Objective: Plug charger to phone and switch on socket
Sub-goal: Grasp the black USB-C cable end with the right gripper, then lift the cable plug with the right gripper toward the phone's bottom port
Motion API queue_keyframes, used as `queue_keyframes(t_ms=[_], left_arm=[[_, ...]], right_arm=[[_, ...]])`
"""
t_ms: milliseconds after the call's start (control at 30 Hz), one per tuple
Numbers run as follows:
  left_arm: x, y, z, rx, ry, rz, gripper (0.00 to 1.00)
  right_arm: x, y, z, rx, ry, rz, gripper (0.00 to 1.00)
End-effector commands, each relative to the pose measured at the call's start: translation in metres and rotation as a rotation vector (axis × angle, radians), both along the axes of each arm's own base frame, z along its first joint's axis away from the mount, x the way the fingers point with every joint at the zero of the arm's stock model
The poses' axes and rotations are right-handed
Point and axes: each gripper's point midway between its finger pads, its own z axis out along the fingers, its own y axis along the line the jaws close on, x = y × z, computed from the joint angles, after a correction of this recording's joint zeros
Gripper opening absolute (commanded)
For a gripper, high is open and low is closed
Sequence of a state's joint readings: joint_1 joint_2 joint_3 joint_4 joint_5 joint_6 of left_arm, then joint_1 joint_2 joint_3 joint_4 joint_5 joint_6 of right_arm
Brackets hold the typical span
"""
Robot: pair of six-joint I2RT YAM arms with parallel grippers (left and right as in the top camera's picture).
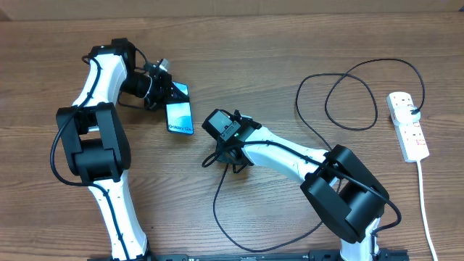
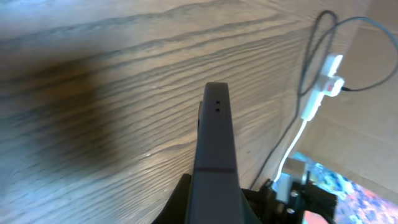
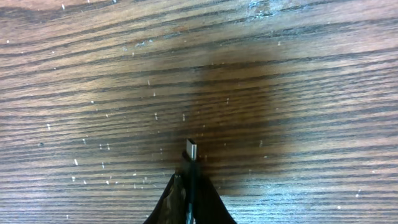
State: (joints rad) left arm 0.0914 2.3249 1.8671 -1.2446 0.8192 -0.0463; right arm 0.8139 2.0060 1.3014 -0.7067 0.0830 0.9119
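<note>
My left gripper (image 1: 168,93) is shut on one end of the phone (image 1: 180,116), whose blue screen with dark lettering faces up. In the left wrist view the phone (image 2: 214,143) shows edge-on as a dark bar running away from the jaws (image 2: 211,205). My right gripper (image 1: 217,125) sits just right of the phone and is shut on the charger's plug; the silver tip (image 3: 191,150) pokes out of the jaws (image 3: 189,186) above bare wood. The black charger cable (image 1: 348,94) loops across the table to the socket (image 1: 408,125), a white strip at the far right with a black plug in it.
The strip's white lead (image 1: 424,203) runs down toward the table's front right edge. More cable slack (image 1: 217,210) loops in front of the right arm. The strip also shows in the left wrist view (image 2: 323,84). A cardboard wall stands behind the table.
</note>
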Motion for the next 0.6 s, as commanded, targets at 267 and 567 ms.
queue_keyframes(t_ms=[267,567], left_arm=[[0.017,-0.018,0.059,-0.318,-0.231,-0.038,0.05],[0.017,-0.020,0.125,-0.673,-0.490,-0.021,0.04]], right_arm=[[-0.009,0.020,-0.004,0.258,0.182,0.204,0.04],[-0.020,0.045,0.133,0.818,0.035,0.706,0.04]])
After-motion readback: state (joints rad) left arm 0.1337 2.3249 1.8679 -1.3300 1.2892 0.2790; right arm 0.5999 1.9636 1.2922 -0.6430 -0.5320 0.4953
